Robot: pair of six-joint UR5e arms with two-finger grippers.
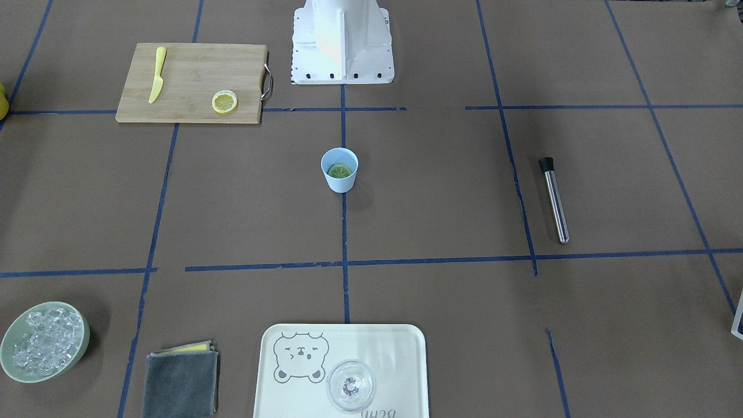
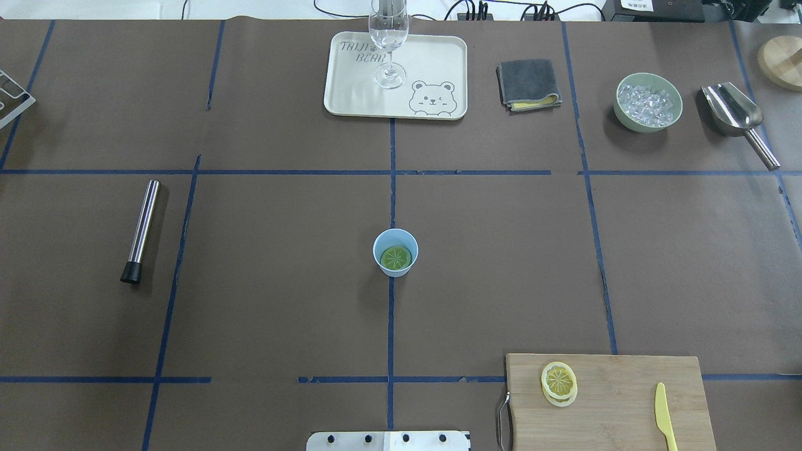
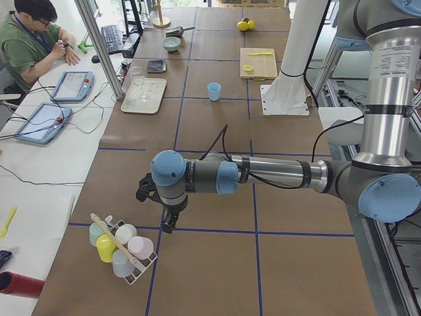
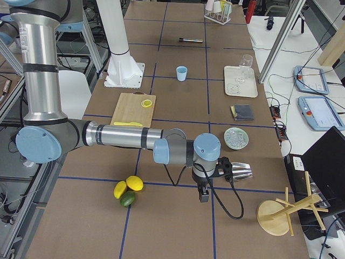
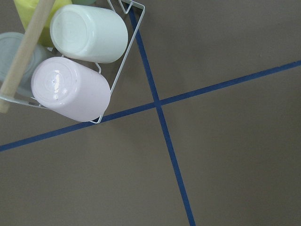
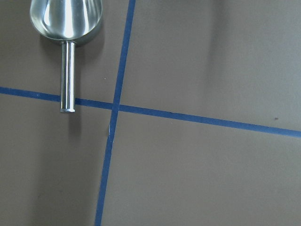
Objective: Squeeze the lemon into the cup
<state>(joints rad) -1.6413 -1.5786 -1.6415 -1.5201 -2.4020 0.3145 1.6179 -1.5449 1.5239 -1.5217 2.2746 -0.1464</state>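
The pale-blue cup stands upright at the table's middle, also in the overhead view. A lime slice lies flat inside it, seen from above. A lemon slice lies on the wooden cutting board. My left gripper shows only in the exterior left view, high over the table beside a cup rack, far from the cup. My right gripper shows only in the exterior right view, near a metal scoop. Both are open.
A yellow plastic knife lies on the board. A steel muddler lies on my left side. At the far edge are a tray with a glass, a folded cloth and a green bowl of ice.
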